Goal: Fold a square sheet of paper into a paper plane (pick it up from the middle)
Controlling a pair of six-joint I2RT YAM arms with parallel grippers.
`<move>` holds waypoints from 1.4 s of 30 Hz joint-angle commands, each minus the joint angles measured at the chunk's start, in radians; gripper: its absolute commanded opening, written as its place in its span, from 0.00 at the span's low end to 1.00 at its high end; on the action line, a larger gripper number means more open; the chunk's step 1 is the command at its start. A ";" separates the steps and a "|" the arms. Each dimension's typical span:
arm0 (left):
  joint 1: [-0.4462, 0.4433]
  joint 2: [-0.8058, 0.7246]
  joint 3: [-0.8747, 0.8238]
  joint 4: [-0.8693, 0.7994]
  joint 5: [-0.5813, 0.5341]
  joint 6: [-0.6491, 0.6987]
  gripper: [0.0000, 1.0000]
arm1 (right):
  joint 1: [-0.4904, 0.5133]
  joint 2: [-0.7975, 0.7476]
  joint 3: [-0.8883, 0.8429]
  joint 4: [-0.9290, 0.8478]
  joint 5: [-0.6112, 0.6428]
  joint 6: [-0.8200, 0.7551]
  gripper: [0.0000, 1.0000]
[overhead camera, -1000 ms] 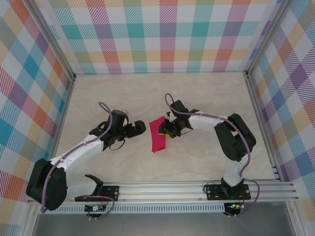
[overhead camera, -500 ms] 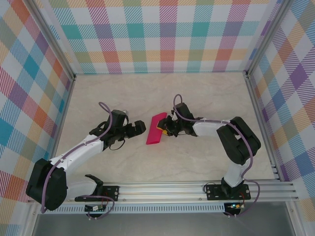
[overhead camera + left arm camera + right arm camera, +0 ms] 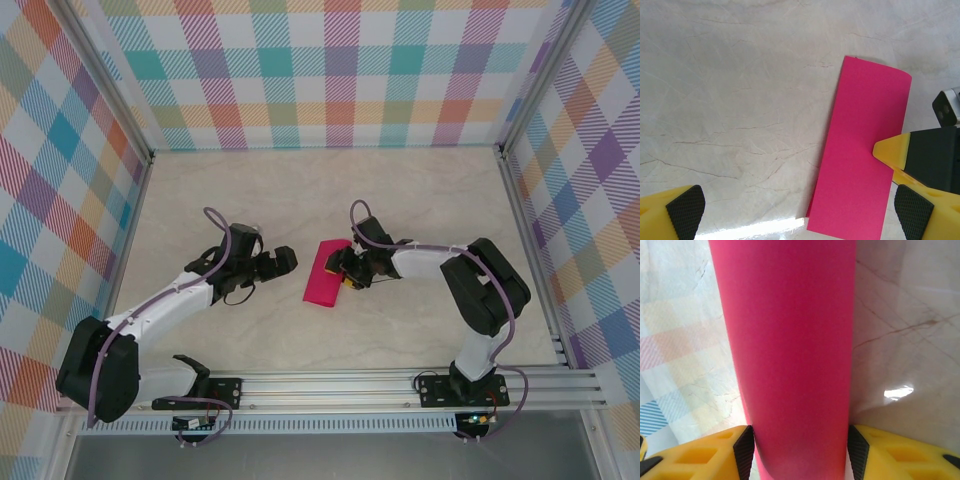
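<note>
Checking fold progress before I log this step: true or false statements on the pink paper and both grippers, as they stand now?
1. The pink paper lies as a strip on the table. True.
2. The left gripper is shut on it. False: it stands open, apart from the paper.
3. The paper runs between the fingers of the right gripper. True.
4. The paper is a pointed dart with wings. False: it is a plain rectangle.
</note>
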 commanded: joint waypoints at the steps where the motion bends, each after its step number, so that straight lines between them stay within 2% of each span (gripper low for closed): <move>1: -0.008 0.015 0.010 0.013 0.015 0.008 1.00 | 0.002 -0.029 0.030 -0.136 0.057 -0.074 0.56; 9: -0.008 0.013 0.005 0.010 0.022 0.017 1.00 | -0.014 -0.058 0.042 -0.199 0.064 -0.109 0.59; 11: -0.008 0.012 0.005 0.013 0.024 0.018 1.00 | -0.016 -0.057 0.040 -0.204 0.074 -0.093 0.62; 19: -0.008 0.027 0.009 0.031 0.037 0.019 0.99 | -0.016 -0.028 0.025 -0.147 0.089 0.002 0.66; 26: -0.008 0.039 0.011 0.035 0.037 0.026 0.99 | -0.015 -0.019 0.049 -0.220 0.146 0.016 0.67; 30: -0.008 0.050 0.015 0.043 0.043 0.029 0.99 | -0.010 -0.010 0.064 -0.257 0.158 0.025 0.67; 33: -0.008 0.058 0.018 0.043 0.043 0.034 0.99 | -0.007 -0.008 0.080 -0.267 0.158 0.017 0.60; 35: -0.008 0.065 0.021 0.045 0.044 0.038 0.99 | -0.003 -0.004 0.099 -0.278 0.152 0.003 0.59; 42: -0.007 0.091 0.033 0.049 0.054 0.051 0.98 | 0.014 0.034 0.187 -0.376 0.174 -0.056 0.60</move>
